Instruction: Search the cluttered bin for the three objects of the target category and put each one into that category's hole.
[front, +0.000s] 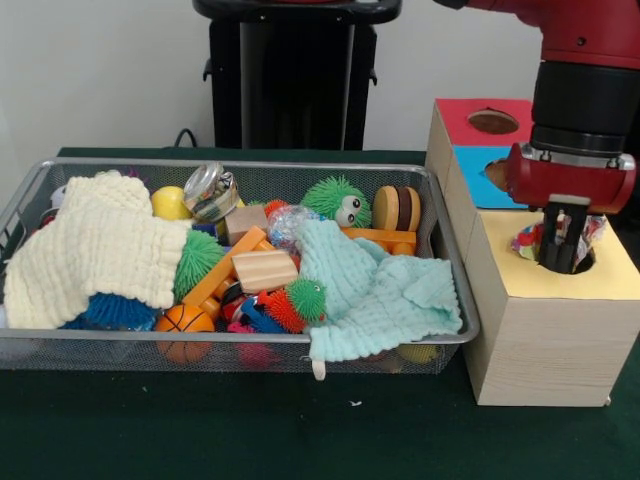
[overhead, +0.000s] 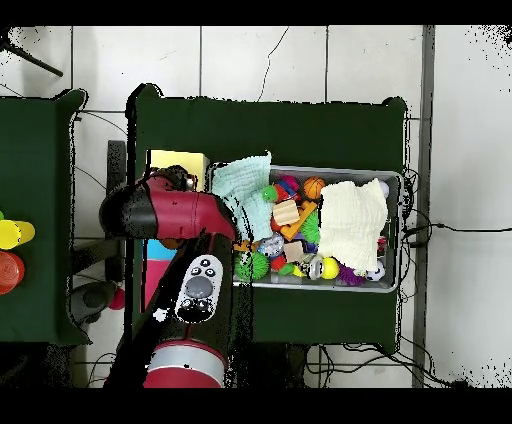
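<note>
The knotted fabric ball (front: 527, 240) sits right at the hole (front: 590, 262) in the yellow-topped box (front: 545, 330), with patterned cloth poking out on both sides of the gripper (front: 563, 258). The gripper's dark fingers reach down into that hole with the ball bunched around them, so it looks clamped on the ball, with the jaws drawn in close.

Behind the yellow box are the blue-topped box (front: 478, 178) and the red-topped box (front: 478, 122), each with its own round hole.

Beside the yellow box, the wire bin (front: 240, 342) is stuffed. A mint cloth (front: 375, 290) hangs over the rim nearest the box, and a cream cloth (front: 95, 250) covers the far end from it. In between are a green spiky ball with eyes (front: 338, 202), a small basketball (front: 184, 320), wooden blocks (front: 262, 270), a yellow ball (front: 170, 203) and a wooden wheel toy (front: 397, 208).

From overhead, the red arm (overhead: 165, 212) covers most of the boxes.
</note>
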